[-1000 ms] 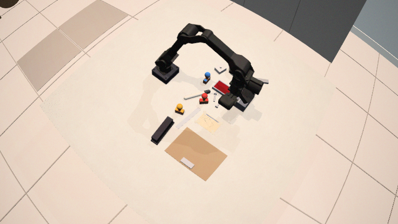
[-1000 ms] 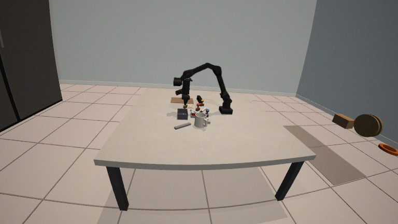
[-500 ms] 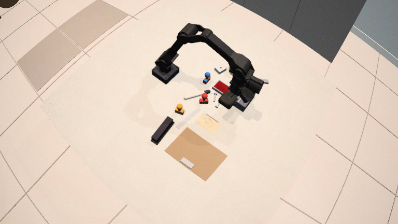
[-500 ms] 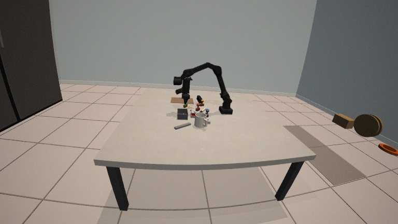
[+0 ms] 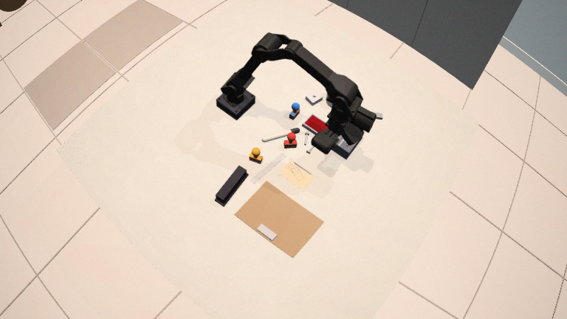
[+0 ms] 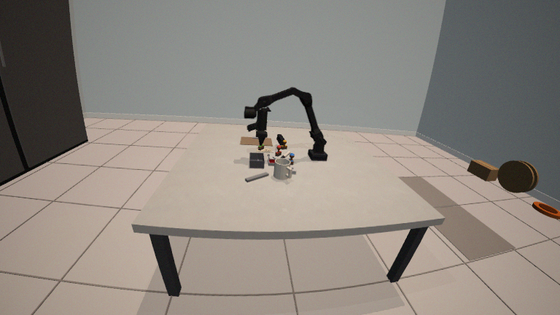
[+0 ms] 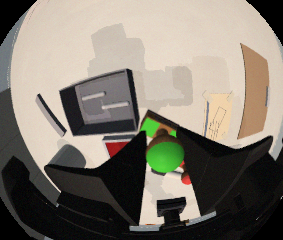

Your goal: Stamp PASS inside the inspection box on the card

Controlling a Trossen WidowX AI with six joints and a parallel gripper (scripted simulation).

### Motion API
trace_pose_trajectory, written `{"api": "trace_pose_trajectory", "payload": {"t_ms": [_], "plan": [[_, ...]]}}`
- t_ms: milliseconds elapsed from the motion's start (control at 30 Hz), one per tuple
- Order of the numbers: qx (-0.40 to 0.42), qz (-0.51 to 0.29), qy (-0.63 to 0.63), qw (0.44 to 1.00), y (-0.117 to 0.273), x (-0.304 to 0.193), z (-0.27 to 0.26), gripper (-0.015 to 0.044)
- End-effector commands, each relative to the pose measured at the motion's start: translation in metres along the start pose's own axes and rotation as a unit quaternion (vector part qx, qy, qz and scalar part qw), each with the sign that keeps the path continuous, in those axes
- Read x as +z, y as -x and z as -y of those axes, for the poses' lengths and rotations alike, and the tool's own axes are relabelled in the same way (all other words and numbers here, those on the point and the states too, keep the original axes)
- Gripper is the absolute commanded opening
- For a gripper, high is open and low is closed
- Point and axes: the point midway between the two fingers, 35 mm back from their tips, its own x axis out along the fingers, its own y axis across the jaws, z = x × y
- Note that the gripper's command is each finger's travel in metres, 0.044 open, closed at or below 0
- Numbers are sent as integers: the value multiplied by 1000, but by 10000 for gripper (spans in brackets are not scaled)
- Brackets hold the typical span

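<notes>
- A blue-knobbed stamp (image 5: pixel 294 110) stands on the table (image 6: pixel 231 208).
- A red-knobbed stamp (image 5: pixel 290 139) stands just beside a white marker (image 5: pixel 279 134).
- A yellow-knobbed stamp (image 5: pixel 255 154) stands near a long black bar (image 5: pixel 231 184).
- A brown sheet (image 5: pixel 279 218) carries a small grey label (image 5: pixel 266 232).
- A white mug (image 6: pixel 282 168) stands beside a grey bar (image 6: pixel 256 177).

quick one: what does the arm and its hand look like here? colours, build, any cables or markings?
The single matte black arm is built of chunky rounded links on a square black base block. No loose cables, labels or markings show in any view. The black hand has two broad wedge-shaped fingers, flat-faced and tapering toward the tips. A small light grey tab juts from the wrist housing.
</notes>
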Motion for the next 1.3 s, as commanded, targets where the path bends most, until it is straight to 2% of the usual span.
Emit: {"api": "trace_pose_trajectory", "payload": {"t_ms": [0,467,1100,1267], "plan": [[2,0,2,1000,3,0,0,0],[4,-1,2,1000,9,-3,-3,0],[8,-5,2,1000,8,-86,-71,0],[8,-5,2,1000,7,-89,-72,0]]}}
